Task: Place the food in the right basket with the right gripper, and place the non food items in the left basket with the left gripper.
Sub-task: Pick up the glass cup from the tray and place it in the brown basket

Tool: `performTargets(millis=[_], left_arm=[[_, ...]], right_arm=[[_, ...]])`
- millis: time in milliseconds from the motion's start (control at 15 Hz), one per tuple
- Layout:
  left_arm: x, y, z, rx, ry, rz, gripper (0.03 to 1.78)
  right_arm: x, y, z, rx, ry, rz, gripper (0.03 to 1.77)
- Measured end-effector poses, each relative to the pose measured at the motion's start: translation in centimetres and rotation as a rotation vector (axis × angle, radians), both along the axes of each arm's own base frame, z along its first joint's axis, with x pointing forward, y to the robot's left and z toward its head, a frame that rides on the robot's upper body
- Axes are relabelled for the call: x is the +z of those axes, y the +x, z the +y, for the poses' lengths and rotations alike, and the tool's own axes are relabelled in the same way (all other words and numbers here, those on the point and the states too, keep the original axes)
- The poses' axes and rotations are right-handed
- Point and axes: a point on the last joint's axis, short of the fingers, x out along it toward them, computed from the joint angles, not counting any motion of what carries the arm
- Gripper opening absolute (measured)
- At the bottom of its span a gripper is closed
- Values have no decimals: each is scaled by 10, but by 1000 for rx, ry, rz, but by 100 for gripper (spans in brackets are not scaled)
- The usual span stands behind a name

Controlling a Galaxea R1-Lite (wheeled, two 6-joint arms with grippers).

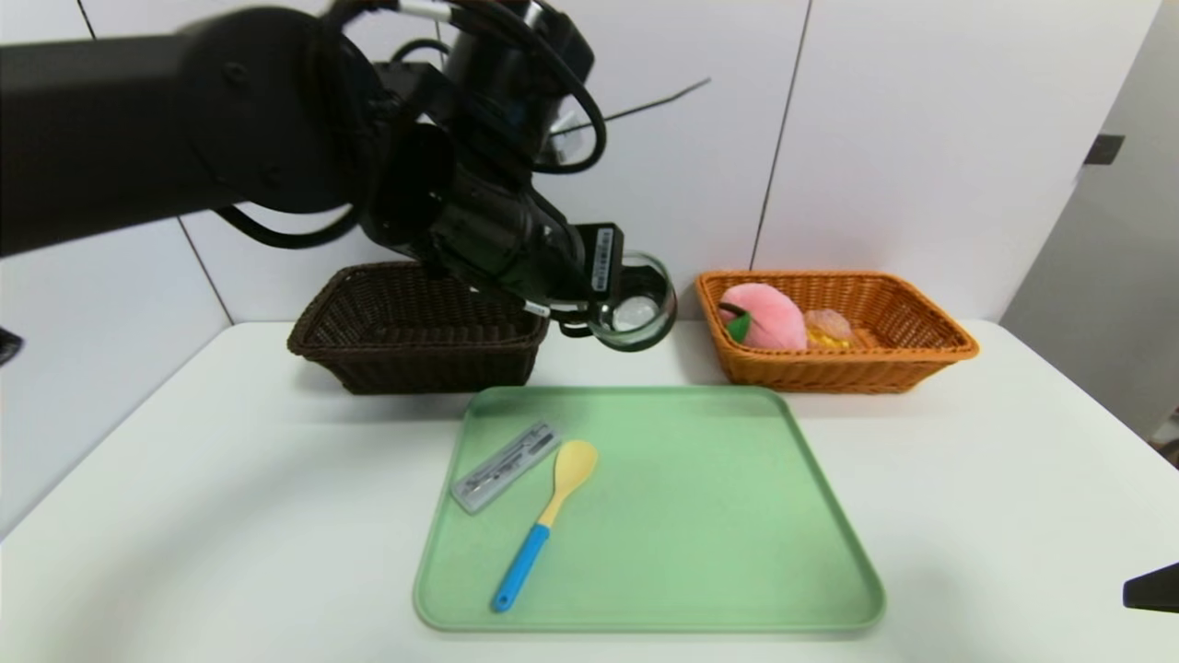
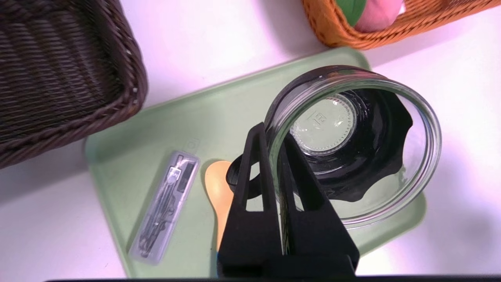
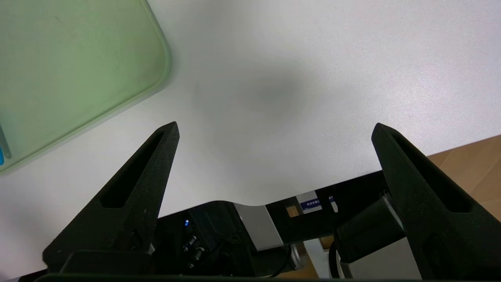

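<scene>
Pinching the rim of a glass bowl point(image 2: 352, 145), the left gripper point(image 2: 274, 156) holds it in the air above the far edge of the green tray point(image 1: 700, 516), between the dark basket point(image 1: 414, 327) and the orange basket point(image 1: 838, 331). Its fingers are pressed together on the glass wall, one inside and one outside, and the bowl hangs tilted with its mouth turned toward the camera. The right gripper point(image 3: 274, 133) is parked over bare tabletop point(image 3: 313, 78) just beside the tray's corner, fingers spread wide and holding nothing.

On the tray lie a clear case point(image 1: 507, 465) and a spoon point(image 1: 548, 520) with a blue handle, side by side and near each other. The orange basket already holds a pink plush peach point(image 1: 764, 318) and something yellowish beside it (too small to name).

The main risk is the grip itself: smooth glass held only at the rim by narrow fingers can swivel or slip if the arm swings sharply toward the dark basket. A drop from here would probably land on the tray or tabletop, and glass may crack. Releasing too high over the basket, or catching its wicker rim with the bowl's lower edge, could tip the basket or bounce the bowl out
</scene>
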Motion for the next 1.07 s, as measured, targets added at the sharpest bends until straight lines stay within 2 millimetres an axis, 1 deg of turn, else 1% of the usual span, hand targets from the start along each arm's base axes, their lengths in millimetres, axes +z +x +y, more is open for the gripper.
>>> performTargets(millis=[67, 200, 333, 533, 600, 733, 867, 1067], left_arm=[[11, -4, 12, 18, -14, -18, 9], [26, -1, 40, 80, -31, -53, 9], [33, 12, 73, 169, -23, -80, 9], [33, 39, 125, 265, 4, -98, 9], [29, 50, 140, 291, 7, -95, 9], [17, 73, 160, 341, 5, -91, 9], [2, 95, 175, 369, 8, -85, 9], [-28, 124, 190, 405, 33, -38, 9]], right_arm=[[0, 0, 0, 0, -1, 1, 170], [0, 0, 0, -1, 0, -1, 170], [0, 0, 0, -2, 0, -1, 170], [0, 0, 0, -3, 0, -3, 170], [0, 0, 0, -4, -1, -3, 170], [0, 0, 0, -2, -1, -3, 170], [0, 0, 0, 1, -3, -3, 170], [0, 0, 0, 2, -3, -3, 170]])
